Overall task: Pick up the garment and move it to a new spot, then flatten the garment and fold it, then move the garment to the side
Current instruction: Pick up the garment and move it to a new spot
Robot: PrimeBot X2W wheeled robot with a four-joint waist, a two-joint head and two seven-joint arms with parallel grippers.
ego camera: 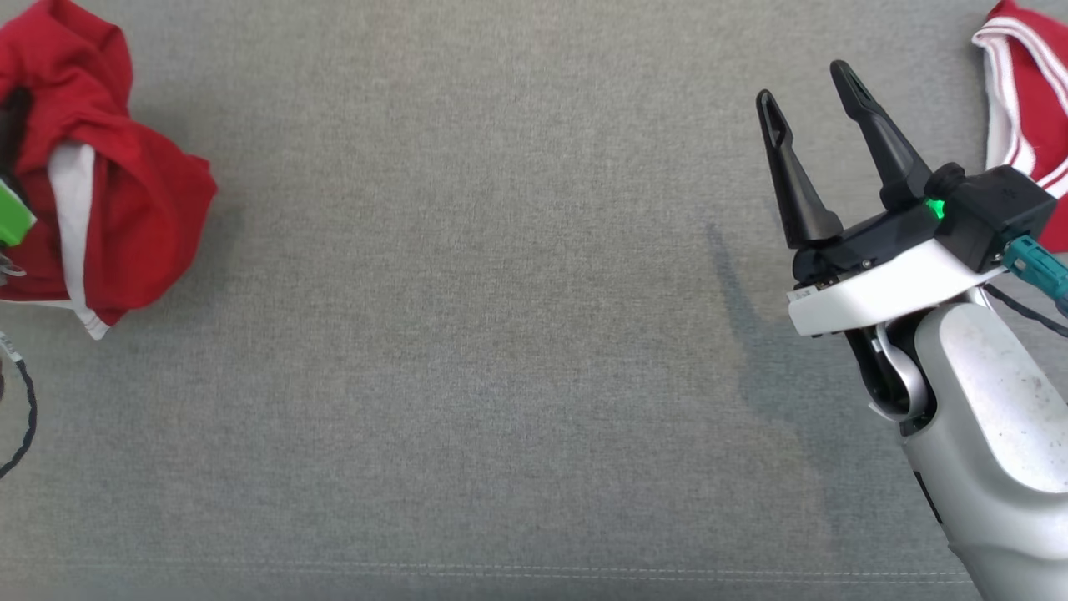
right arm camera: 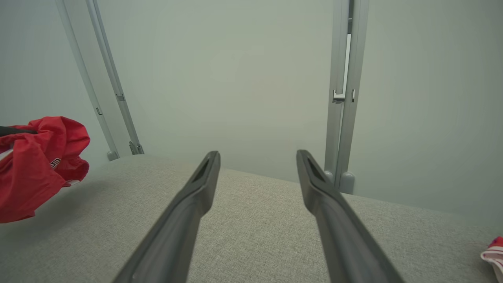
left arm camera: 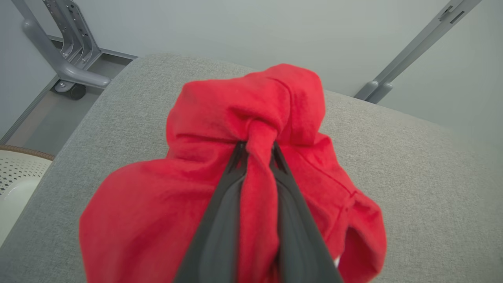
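Gripping a pinched fold atop red garment (left arm camera: 251, 102) w/ left pincer (left arm camera: 257, 147), bunched at left end of bench (ego camera: 501, 334); over bench's right end, right pincer (ego camera: 808, 88) spread wide, empty. Prob. soft, light, floppy; better taken at hem corners for flattening.

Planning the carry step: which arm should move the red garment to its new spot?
Left, most likely. The left gripper is shut on a bunched fold of the red garment. The right gripper stands open over the bare grey fabric surface, well apart from that garment and holding nothing.
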